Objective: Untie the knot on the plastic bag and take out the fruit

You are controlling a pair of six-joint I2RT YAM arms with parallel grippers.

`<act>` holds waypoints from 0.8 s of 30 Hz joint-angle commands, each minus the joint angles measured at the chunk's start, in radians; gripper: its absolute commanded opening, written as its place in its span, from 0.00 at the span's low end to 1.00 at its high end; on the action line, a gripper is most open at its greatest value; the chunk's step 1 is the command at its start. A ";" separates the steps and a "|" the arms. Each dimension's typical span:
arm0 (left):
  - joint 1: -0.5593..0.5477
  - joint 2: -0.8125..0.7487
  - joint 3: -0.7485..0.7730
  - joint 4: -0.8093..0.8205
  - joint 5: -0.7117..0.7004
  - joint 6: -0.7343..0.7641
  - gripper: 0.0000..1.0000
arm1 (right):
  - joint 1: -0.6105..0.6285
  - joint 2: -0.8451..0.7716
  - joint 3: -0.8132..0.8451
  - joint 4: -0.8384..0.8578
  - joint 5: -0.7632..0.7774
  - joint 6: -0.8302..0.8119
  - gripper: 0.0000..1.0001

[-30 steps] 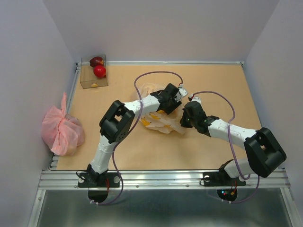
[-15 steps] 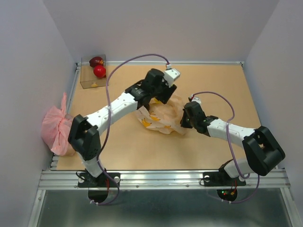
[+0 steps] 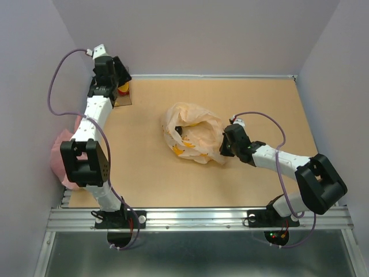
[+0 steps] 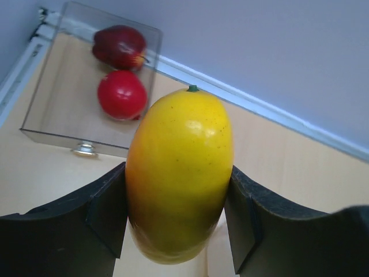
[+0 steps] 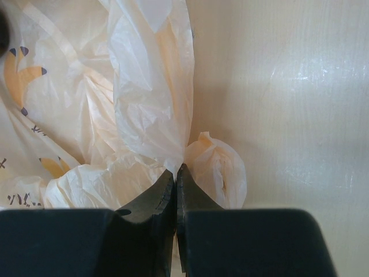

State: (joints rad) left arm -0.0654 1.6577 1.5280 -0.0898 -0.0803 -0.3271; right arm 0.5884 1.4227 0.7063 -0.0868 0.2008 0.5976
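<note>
While the right pincer (image 5: 176, 172) sits low on the counter (image 3: 265, 98), its jaws are pressed together on a fold of the plastic bag (image 3: 199, 133) and pin the film at its near right edge. The bag lies slumped at the middle of the counter. Its top gapes toward the far left and no tied bunch shows, so I judge the knot undone. Something dark sits in the mouth, but I cannot tell whether more pieces remain inside.

A pink bag (image 3: 57, 156) lies off the counter's left edge, partly behind the left arm. Farther off, in the far left corner, the left pincer (image 4: 176, 193) is clamped on an orange-yellow oval fruit (image 4: 179, 138), stem end up, near a clear box (image 4: 40, 115). Two red fruits (image 4: 121, 94) lie in that box.

The task looks well along: the bag is open, two pieces are stored and a third is in hand. What seems left is to set this one down and check the bag for more.
</note>
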 commanded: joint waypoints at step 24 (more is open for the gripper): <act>0.219 0.453 0.365 0.058 -0.104 -0.199 0.98 | -0.002 -0.008 0.087 -0.013 0.026 -0.087 0.08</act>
State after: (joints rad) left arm 0.1482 2.1792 1.8671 -0.0544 -0.1833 -0.5339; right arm 0.5884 1.4216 0.7147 -0.1051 0.2035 0.5365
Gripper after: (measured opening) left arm 0.973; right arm 0.075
